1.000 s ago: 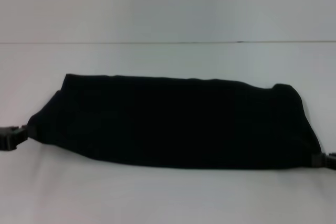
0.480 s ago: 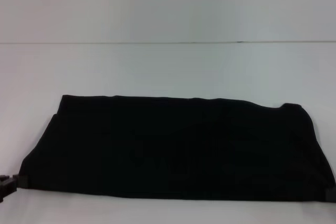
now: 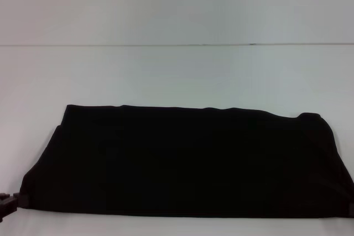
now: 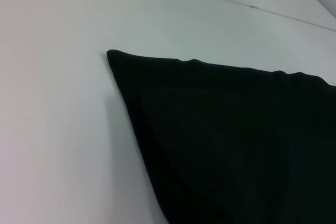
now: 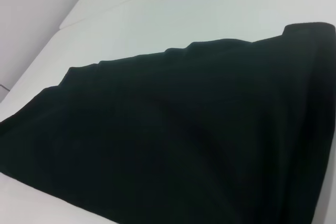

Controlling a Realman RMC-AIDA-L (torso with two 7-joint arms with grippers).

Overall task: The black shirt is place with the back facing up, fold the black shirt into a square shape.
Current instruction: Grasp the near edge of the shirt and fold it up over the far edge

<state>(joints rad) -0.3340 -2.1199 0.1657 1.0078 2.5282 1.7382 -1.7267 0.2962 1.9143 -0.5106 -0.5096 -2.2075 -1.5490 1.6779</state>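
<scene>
Here the left gripper [image 3: 8, 203] shows only as a small dark block at the lower left edge of the head view, touching the near left corner of the black shirt [image 3: 182, 161]. Its fingers pinch the cloth. The right gripper [image 3: 351, 209] is a sliver at the lower right edge, against the shirt's near right corner, and it pinches the cloth too. Both arms reach in low from the sides, almost wholly out of view. The black shirt lies as a wide, folded band across the white table [image 3: 177, 75], its far edge nearly straight, its near edge running between the two grippers.
</scene>
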